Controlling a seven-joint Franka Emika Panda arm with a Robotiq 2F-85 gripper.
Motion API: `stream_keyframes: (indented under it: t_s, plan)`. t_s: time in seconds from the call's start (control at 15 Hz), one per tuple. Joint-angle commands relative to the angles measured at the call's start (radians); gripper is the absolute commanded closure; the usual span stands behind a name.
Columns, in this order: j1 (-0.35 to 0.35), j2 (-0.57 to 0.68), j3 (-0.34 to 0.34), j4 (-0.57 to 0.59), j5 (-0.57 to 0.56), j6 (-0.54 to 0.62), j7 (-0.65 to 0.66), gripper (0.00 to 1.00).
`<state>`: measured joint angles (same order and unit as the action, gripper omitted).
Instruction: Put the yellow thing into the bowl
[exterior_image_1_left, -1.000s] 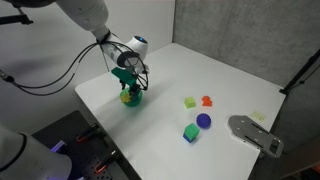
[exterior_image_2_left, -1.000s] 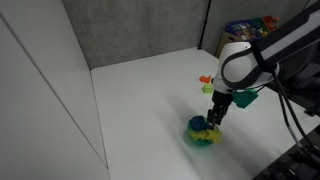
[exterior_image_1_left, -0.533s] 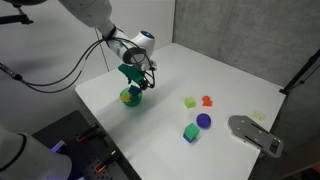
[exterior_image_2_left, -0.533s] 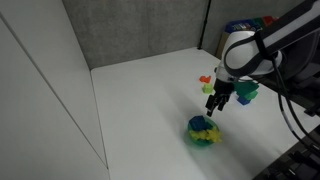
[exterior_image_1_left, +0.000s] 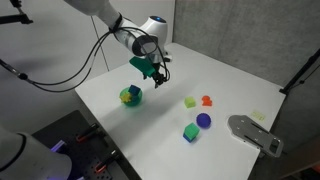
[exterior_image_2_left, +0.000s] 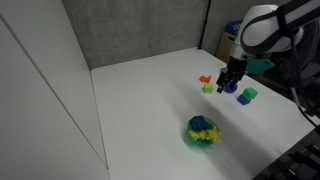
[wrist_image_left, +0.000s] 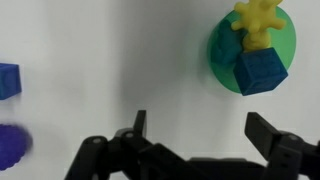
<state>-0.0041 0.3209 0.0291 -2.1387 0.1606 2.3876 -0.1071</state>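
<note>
The yellow thing, a jagged star-like piece, lies inside the green bowl beside a blue cube. In both exterior views the bowl stands on the white table with the yellow thing in it. My gripper is open and empty, its fingers spread wide over bare table. It hangs above the table, away from the bowl.
A yellow-green block, an orange piece, a purple ball and a green-and-blue cube lie together on the table. A grey device sits at the table's edge. Dark panels stand behind.
My gripper opened over the bowl, then rose and moved away toward the other toys. The yellow thing stayed in the bowl.
</note>
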Motion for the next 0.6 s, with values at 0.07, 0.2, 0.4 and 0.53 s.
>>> stream_keyframes:
  t_s: [0.07, 0.2, 0.4, 0.53]
  plan:
    - [0.003, -0.152, -0.054, -0.041, -0.119, -0.075, 0.104, 0.0]
    - [0.0, -0.214, -0.068, -0.053, -0.16, -0.118, 0.14, 0.0]
    - [-0.011, -0.311, -0.085, -0.061, -0.217, -0.221, 0.196, 0.0]
    - [-0.024, -0.376, -0.093, -0.062, -0.244, -0.302, 0.226, 0.0]
